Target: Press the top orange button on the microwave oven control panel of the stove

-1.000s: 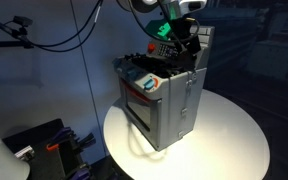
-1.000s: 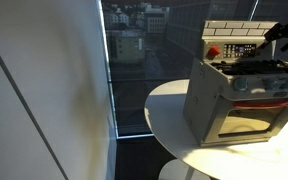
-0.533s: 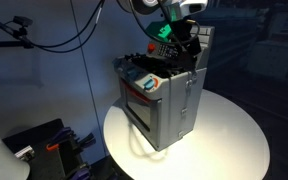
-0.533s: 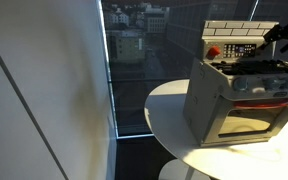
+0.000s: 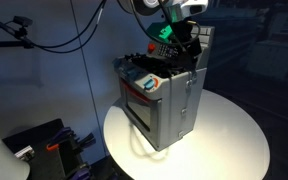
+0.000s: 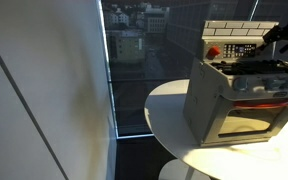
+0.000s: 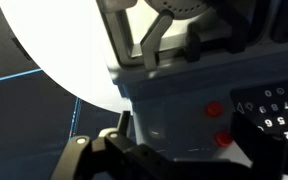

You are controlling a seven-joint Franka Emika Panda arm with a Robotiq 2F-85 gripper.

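Note:
A grey toy stove [image 5: 162,100] stands on a round white table [image 5: 229,140]. Its raised back panel [image 6: 234,47] carries a dark keypad and orange-red buttons [image 6: 213,52]. In the wrist view the panel fills only part of the frame. Two orange-red buttons sit one above the other, one [image 7: 215,108] higher in the picture and one [image 7: 223,139] lower, beside the keypad [image 7: 274,110]. My gripper [image 7: 184,135] hangs close in front of these buttons, and its fingers look apart and empty. It also shows at the panel in both exterior views [image 5: 184,42] [image 6: 276,33].
The stove's black burner grates [image 6: 254,66] lie just below the panel. A dark window [image 6: 134,60] is behind the table. Cables [image 5: 74,30] hang at the back and dark equipment [image 5: 39,145] sits on the floor beside the table.

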